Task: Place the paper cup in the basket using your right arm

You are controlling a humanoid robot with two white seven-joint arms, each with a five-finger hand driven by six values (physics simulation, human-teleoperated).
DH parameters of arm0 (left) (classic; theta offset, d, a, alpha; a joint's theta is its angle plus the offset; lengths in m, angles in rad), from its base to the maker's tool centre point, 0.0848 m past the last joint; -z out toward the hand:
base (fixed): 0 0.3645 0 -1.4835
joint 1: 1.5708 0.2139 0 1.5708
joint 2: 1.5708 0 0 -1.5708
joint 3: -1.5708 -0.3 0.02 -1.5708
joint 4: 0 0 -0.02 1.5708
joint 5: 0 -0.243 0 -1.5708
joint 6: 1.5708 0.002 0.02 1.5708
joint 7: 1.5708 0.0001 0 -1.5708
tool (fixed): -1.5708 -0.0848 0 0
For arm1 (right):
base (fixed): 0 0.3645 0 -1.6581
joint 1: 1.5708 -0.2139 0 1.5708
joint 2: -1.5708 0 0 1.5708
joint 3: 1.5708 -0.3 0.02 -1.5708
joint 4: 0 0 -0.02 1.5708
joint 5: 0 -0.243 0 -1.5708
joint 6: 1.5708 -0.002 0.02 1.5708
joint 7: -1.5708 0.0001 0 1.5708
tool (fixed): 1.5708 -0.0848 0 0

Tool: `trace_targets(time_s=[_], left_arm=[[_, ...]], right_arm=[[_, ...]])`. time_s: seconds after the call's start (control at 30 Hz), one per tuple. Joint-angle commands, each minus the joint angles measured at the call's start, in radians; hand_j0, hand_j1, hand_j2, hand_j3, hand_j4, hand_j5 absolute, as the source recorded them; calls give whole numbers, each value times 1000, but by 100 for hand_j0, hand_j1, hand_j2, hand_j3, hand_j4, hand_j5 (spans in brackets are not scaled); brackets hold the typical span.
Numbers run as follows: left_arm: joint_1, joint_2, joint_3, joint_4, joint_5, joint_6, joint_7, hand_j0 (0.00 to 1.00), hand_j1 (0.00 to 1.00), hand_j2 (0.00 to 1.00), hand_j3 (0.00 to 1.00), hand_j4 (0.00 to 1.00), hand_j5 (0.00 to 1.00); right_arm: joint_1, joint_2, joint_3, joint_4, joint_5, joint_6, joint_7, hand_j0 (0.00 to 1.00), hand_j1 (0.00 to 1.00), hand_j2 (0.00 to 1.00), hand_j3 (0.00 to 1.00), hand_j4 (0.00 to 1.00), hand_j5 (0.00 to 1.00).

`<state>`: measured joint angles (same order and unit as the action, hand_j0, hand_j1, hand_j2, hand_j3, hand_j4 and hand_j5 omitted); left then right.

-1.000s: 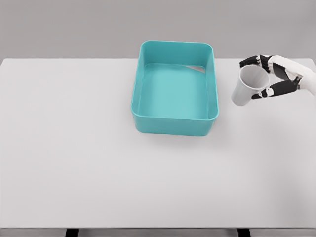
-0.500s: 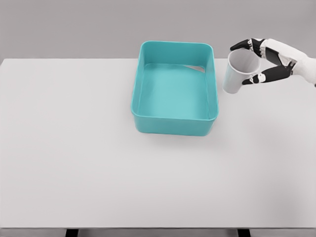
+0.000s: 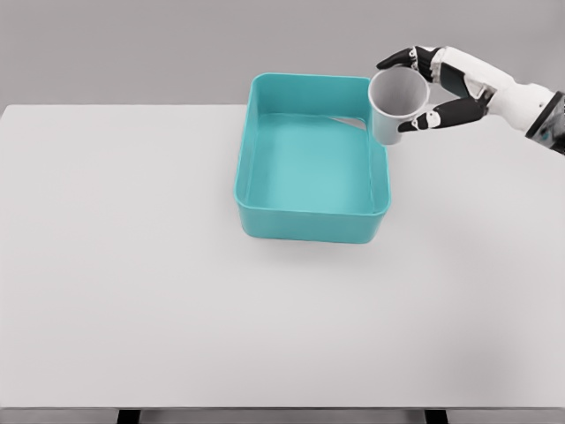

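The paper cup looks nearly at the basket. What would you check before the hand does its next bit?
1. Grip: right hand fingers wrapped round paper cup: ok.
2. Cup lifted off the table: ok.
3. Cup over the basket opening: not ok, only at its right rim.
4. Basket interior free for the cup: ok.
5. Height above the rim: cannot tell from one view.
6. Left arm out of the way: ok, not in view.

A white table [image 3: 177, 291] fills most of the view, its far edge running behind the basket [image 3: 313, 159]. The teal, rectangular basket is the only thing resting on the table; it sits just left of and below the hand [image 3: 441, 84]. Dark table legs show at the bottom edge.
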<state>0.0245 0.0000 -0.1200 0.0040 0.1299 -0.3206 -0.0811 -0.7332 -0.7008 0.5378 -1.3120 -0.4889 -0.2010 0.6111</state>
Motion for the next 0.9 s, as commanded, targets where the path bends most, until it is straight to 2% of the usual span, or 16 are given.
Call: trace_targets(time_s=[0.0, 0.07, 0.13, 0.2, 0.27, 0.33, 0.5, 0.6, 0.73, 0.87], left_arm=[[0, 0, 0, 1, 0, 0, 0, 100, 100, 100, 100, 100, 100], [0, 0, 0, 1, 0, 0, 0, 100, 100, 100, 100, 100, 100], [0, 0, 0, -1, 0, 0, 0, 100, 100, 100, 100, 100, 100], [0, 0, 0, 1, 0, 0, 0, 100, 100, 100, 100, 100, 100], [0, 0, 0, 1, 0, 0, 0, 100, 100, 100, 100, 100, 100], [0, 0, 0, -1, 0, 0, 0, 100, 100, 100, 100, 100, 100], [0, 0, 0, 1, 0, 0, 0, 100, 100, 100, 100, 100, 100], [0, 0, 0, -1, 0, 0, 0, 100, 100, 100, 100, 100, 100], [0, 0, 0, -1, 0, 0, 0, 100, 100, 100, 100, 100, 100], [0, 0, 0, -1, 0, 0, 0, 100, 100, 100, 100, 100, 100]], right_arm=[[-2, 38, -1, 2, 21, 29, 0, 73, 73, 73, 73, 73, 73], [-12, 84, -1, 3, 53, 32, 0, 73, 73, 73, 73, 73, 73], [-20, 101, -1, 2, 59, 51, 0, 72, 72, 72, 72, 72, 72], [-29, 152, -18, 4, 118, 75, 0, 72, 72, 72, 72, 72, 72], [-29, 193, -45, 22, 164, 81, 0, 72, 72, 72, 72, 72, 72], [-35, 205, -47, 39, 182, 81, 0, 72, 72, 72, 72, 72, 72], [-63, 287, -45, 106, 308, 80, 0, 72, 72, 72, 72, 72, 72], [-72, 346, -45, 155, 417, 78, 0, 72, 72, 72, 72, 72, 72], [-74, 379, -45, 198, 501, 71, 0, 72, 72, 72, 72, 72, 72], [-89, 422, -38, 218, 725, 78, 0, 70, 70, 70, 70, 70, 70]])
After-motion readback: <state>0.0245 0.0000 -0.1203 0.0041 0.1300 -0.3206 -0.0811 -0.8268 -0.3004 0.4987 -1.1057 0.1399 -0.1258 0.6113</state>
